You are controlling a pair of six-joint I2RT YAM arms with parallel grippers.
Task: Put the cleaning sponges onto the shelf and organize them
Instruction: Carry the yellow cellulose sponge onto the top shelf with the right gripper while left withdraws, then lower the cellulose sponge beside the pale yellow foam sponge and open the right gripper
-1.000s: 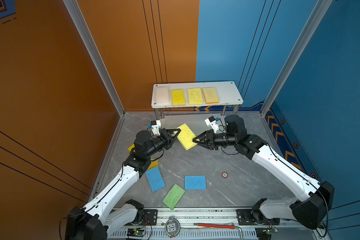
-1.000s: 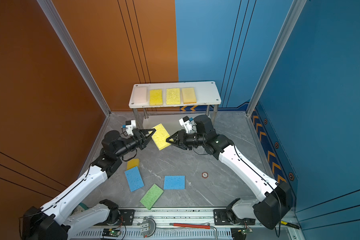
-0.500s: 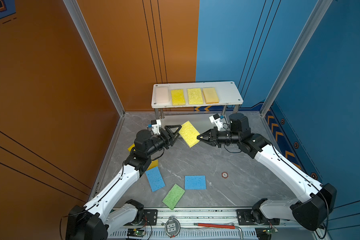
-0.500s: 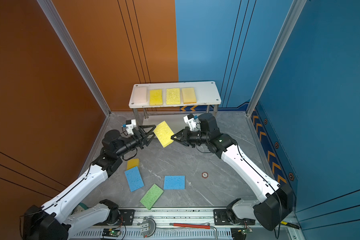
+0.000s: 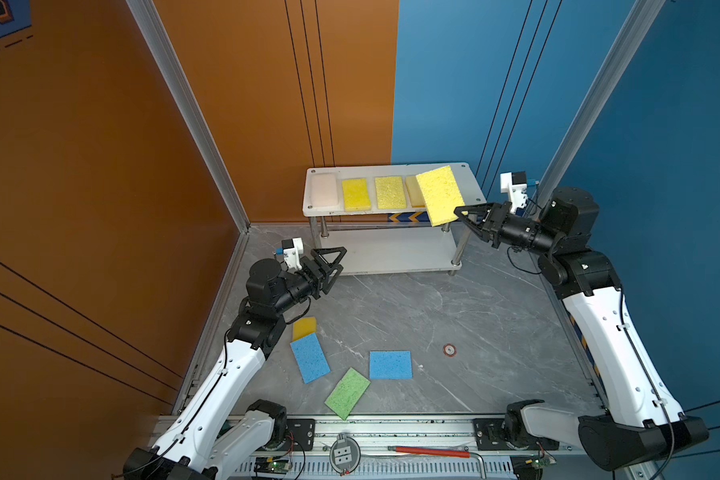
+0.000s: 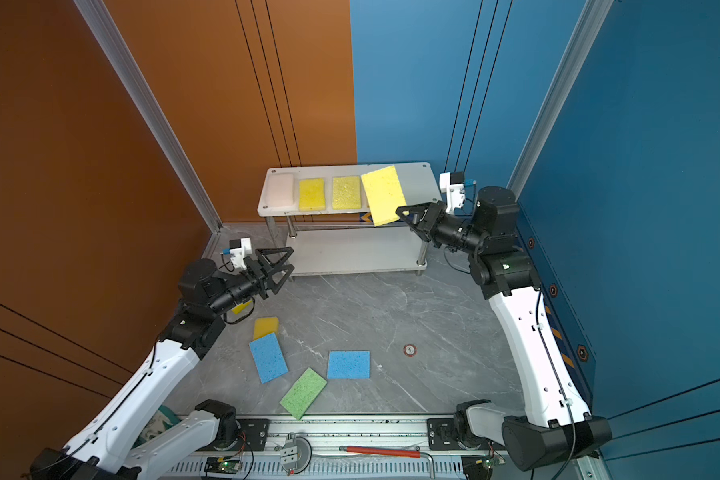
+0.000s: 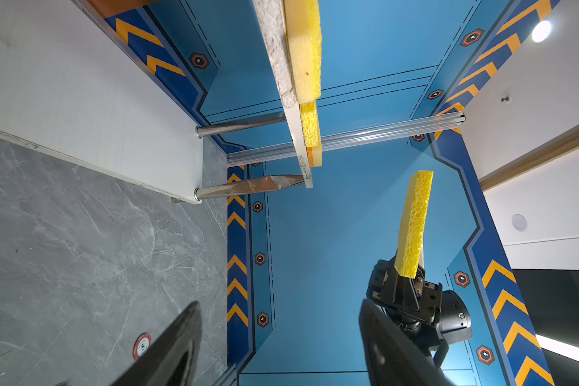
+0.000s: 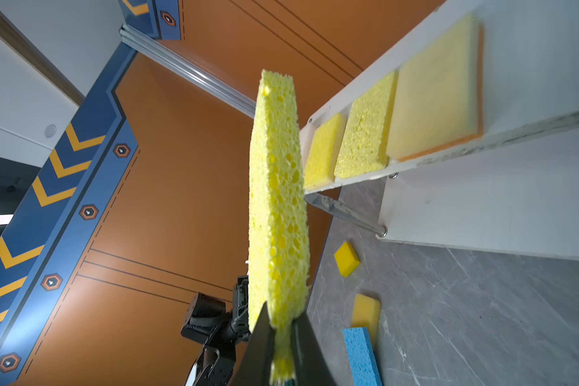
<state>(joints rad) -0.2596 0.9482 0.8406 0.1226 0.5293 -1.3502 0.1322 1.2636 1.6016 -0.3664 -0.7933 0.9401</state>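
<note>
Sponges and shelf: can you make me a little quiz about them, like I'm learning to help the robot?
1. True or false: the right arm's jaws grip a flat yellow porous foam sponge.
2. How many flat foam sponges lie on the top board of the white two-tier metal-post shelf?
3. Which one on the grey marble table lies nearest the metal front rail? A a blue sponge, B the green sponge, C the orange-yellow sponge.

Key: 1 true; 2 four; 3 B.
</note>
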